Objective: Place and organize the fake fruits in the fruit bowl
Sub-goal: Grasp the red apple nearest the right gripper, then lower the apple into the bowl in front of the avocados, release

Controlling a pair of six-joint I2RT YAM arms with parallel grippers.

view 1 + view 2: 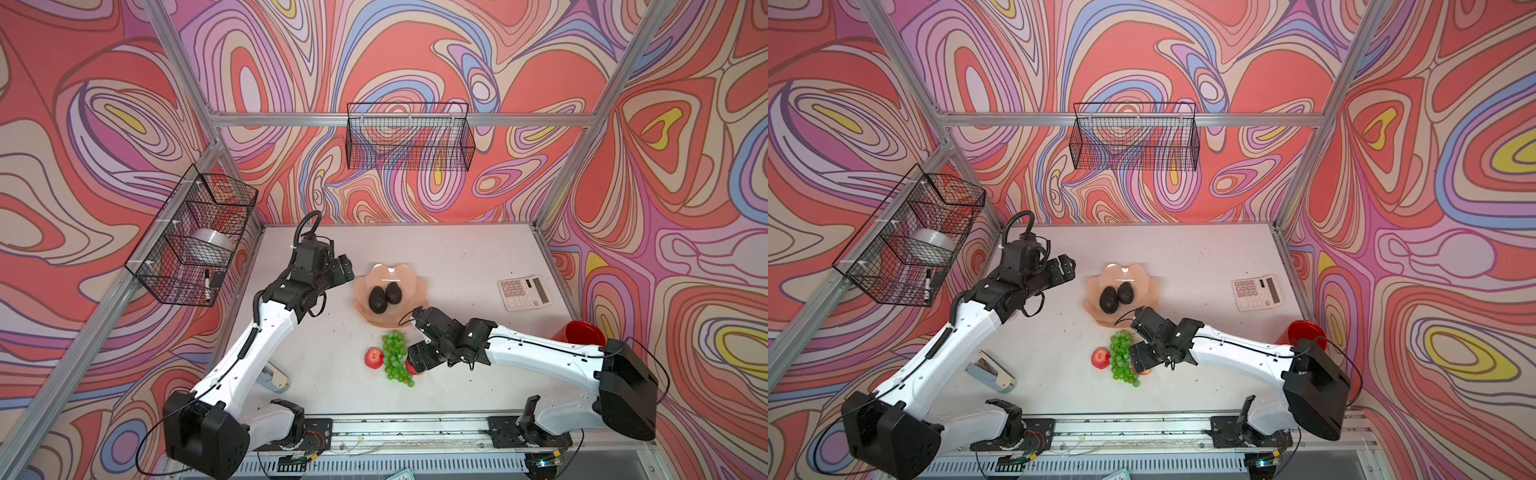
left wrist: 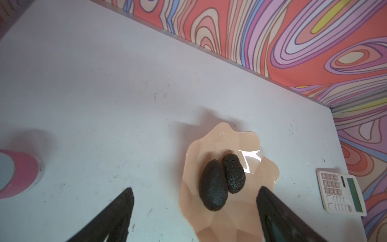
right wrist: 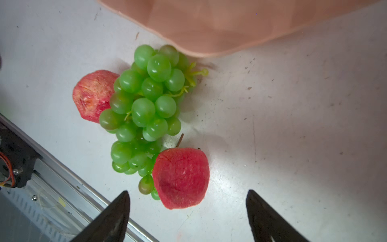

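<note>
In both top views, two avocados are seen in one fruit bowl; one calculator is set aside.

In the left wrist view, the left claw is spread wide and empty, with the bowl just ahead of it.

In the right wrist view, the right claw is also spread and empty. One apple is found just ahead, touching one grape bunch, with a second apple beyond.

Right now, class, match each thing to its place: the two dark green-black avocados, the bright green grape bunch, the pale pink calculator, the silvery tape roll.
Things:
1. dark green-black avocados
2. bright green grape bunch
3. pale pink calculator
4. silvery tape roll

Places:
A. in the black wire basket at left
B. on the white table between two red apples
C. in the scalloped peach-pink bowl
D. on the table near the right wall

Pairs: 1-C, 2-B, 3-D, 4-A
</note>
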